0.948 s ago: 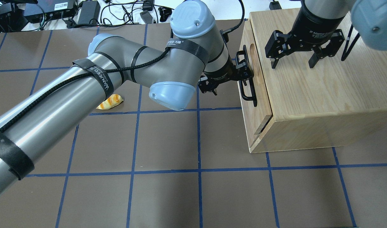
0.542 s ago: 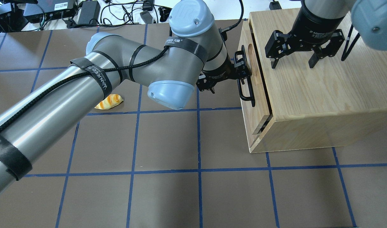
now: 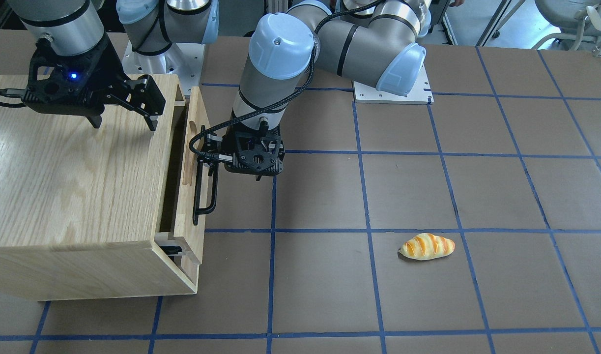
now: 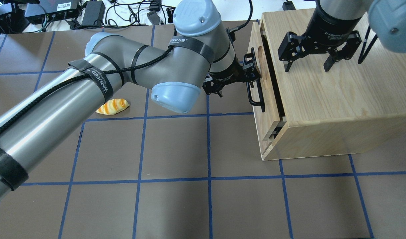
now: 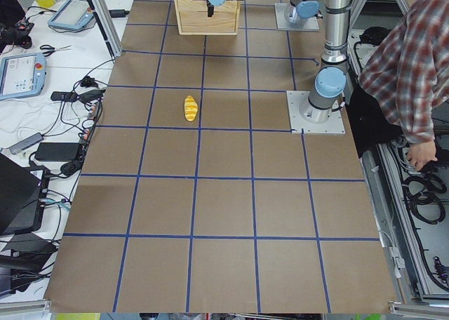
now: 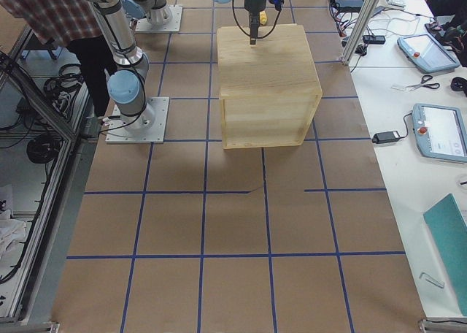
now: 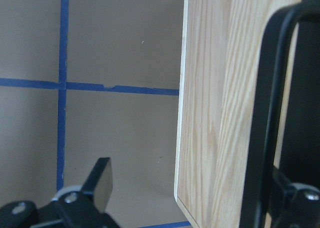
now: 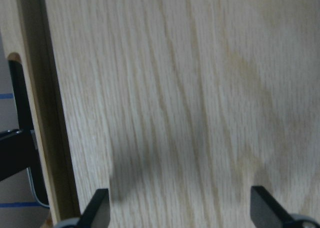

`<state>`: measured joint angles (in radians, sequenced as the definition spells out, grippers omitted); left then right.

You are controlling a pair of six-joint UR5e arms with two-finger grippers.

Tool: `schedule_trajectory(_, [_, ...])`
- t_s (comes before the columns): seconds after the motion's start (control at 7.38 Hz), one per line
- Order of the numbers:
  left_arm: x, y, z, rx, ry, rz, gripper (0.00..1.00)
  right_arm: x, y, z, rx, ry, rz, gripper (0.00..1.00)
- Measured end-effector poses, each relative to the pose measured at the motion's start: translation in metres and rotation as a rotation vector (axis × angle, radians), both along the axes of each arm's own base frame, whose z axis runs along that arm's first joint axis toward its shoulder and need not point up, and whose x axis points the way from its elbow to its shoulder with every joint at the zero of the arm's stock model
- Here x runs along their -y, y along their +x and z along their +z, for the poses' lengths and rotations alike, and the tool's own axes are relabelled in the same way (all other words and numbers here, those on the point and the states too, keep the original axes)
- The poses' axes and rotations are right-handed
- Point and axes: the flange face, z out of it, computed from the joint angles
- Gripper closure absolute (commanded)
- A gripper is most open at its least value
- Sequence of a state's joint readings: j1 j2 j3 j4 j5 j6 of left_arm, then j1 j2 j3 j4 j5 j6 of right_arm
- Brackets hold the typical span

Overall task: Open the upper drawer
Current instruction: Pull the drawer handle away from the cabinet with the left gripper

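The upper drawer (image 4: 258,124) is light oak, with a cutout slot and a long black bar handle (image 4: 255,87). It stands pulled a little way out of the oak cabinet (image 4: 329,93), with a dark gap behind its front panel (image 3: 183,216). My left gripper (image 4: 234,81) is open and points down beside the drawer front. One finger (image 7: 296,200) is hooked behind the handle (image 7: 264,113). The other finger (image 7: 100,180) is over the table. My right gripper (image 4: 307,68) is open, with both fingertips (image 8: 100,208) on the cabinet top (image 3: 69,172).
A toy bread roll (image 3: 426,246) lies on the brown gridded table, also seen under my left arm in the overhead view (image 4: 112,106). Cables and power bricks (image 4: 90,11) lie beyond the table's far edge. An operator (image 5: 410,67) stands beside the robot base.
My left gripper has moved left, away from the cabinet, with the handle, and the drawer has slid further out. The right gripper has stayed still on the cabinet top.
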<state>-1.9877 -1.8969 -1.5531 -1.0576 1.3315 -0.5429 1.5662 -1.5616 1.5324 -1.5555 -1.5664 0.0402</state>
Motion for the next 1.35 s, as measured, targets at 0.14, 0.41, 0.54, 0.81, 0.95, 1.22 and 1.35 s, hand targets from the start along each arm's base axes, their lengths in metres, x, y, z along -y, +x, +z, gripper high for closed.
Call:
schedule_trajectory(0.14, [0.003, 0.005, 0.001, 0.004, 0.001, 0.000, 0.00, 0.000, 0.000, 0.000, 0.000, 0.000, 0.000, 0.00])
schedule_trajectory(0.41, [0.009, 0.021, 0.005, 0.024, -0.001, -0.002, 0.00, 0.000, 0.000, 0.000, 0.000, -0.001, -0.001, 0.00])
schedule_trajectory(0.54, [0.011, 0.026, 0.006, 0.031, 0.000, -0.003, 0.00, 0.000, 0.000, 0.000, 0.000, -0.001, -0.001, 0.00])
schedule_trajectory(0.81, [0.017, 0.042, 0.009, 0.040, 0.004, -0.007, 0.00, 0.000, 0.000, 0.001, 0.000, -0.001, -0.002, 0.00])
schedule_trajectory(0.95, [0.018, 0.048, 0.011, 0.043, 0.006, -0.009, 0.00, 0.000, 0.000, 0.001, 0.000, -0.001, -0.002, 0.00])
schedule_trajectory(1.22, [0.019, 0.053, 0.013, 0.047, 0.007, -0.017, 0.00, 0.000, 0.000, 0.001, 0.000, -0.001, -0.004, 0.00])
schedule_trajectory(1.35, [0.020, 0.055, 0.013, 0.054, 0.007, -0.023, 0.00, 0.000, 0.000, 0.001, 0.000, -0.001, -0.004, 0.00])
